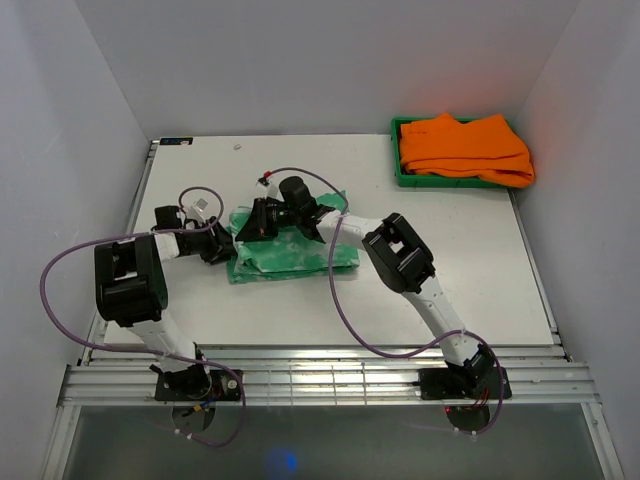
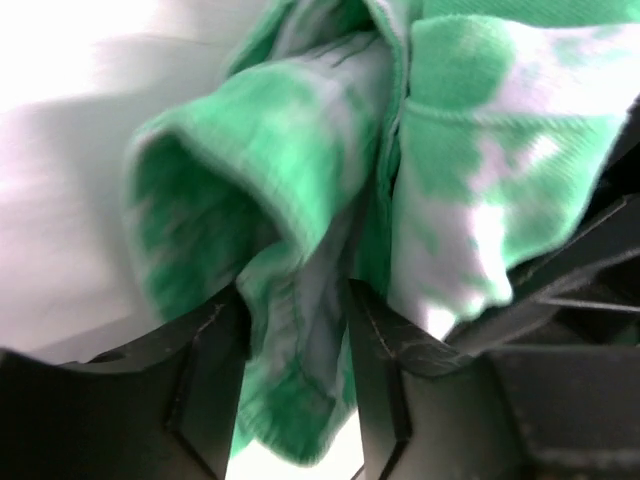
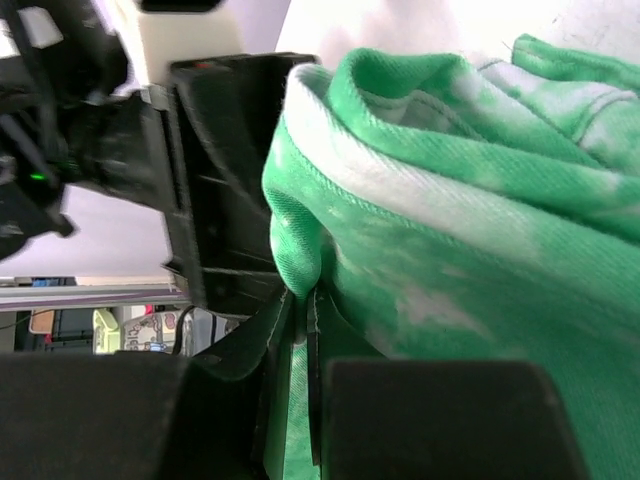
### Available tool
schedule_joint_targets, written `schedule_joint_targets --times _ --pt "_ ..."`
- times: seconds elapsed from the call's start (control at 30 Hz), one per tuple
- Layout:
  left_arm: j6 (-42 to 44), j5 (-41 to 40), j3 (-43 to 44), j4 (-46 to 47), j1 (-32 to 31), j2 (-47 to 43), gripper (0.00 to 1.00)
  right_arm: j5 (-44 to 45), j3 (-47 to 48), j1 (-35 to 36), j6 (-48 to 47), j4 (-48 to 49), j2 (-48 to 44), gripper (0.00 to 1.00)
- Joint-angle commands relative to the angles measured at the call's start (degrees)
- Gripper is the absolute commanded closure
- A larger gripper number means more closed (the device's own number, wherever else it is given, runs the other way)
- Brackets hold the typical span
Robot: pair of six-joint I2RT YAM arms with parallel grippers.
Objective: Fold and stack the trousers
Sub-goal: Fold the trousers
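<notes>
On the white counter [image 1: 450, 260], a little toward nine o'clock of its middle, the green-and-white trousers [image 1: 290, 258] lie in a folded, rumpled bundle. The left jaws sit at the bundle's nine o'clock edge, standing partly apart with a cuffed fold of the cloth hanging between them. The right jaws, at the bundle's nine o'clock, are pinched nearly closed on a hemmed edge of the trousers. Farther off, at the counter's one o'clock corner, a green tray [image 1: 396, 150] holds folded orange garments [image 1: 465, 148].
</notes>
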Motion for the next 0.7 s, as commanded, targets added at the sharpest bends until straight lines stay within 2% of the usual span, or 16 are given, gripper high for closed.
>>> schedule_joint_targets --times 0.0,0.07,0.17,0.2,0.27,0.37,0.4,0.5,0.6,0.67 --pt "3.5 -7.3 3.1 -12.0 2.0 -6.3 0.45 1.5 -1.8 -0.1 -0.7 2.1 0.4 0.92" --pt "5.4 -7.9 3.6 -14.4 2.9 -9.0 0.44 1.0 -2.7 -0.1 -0.6 3.1 -0.4 0.87" --pt "6.7 -9.6 3.4 -17.3 4.9 -12.3 0.39 0.9 -3.2 -0.1 -0.5 4.2 -1.1 0.56" --pt "7.2 -8.6 3.3 -18.3 5.1 -12.9 0.38 0.2 -3.2 0.0 -0.5 4.8 -1.3 0.43" --pt "8.1 -7.4 3.2 -18.6 6.6 -14.5 0.37 -0.5 -3.2 0.0 -0.2 6.5 -2.1 0.28" --pt "8.5 -1.9 3.0 -17.3 8.5 -16.6 0.38 -3.5 -2.0 0.0 -0.6 8.6 -4.0 0.25" --pt "9.0 0.3 3.3 -17.3 8.5 -16.9 0.38 -4.1 -1.8 -0.1 -1.1 8.0 -4.7 0.2" --pt "8.4 5.7 3.7 -16.1 8.5 -19.5 0.38 -8.0 -1.2 -0.8 -4.3 5.2 -8.3 0.19" --pt "7.4 3.8 4.7 -14.5 6.9 -20.9 0.37 -11.7 -1.9 -3.4 -8.6 1.9 -12.7 0.14" --pt "8.1 1.2 6.4 -14.4 4.9 -20.3 0.36 -14.4 -1.2 -6.2 -12.7 -5.7 -15.6 0.13"
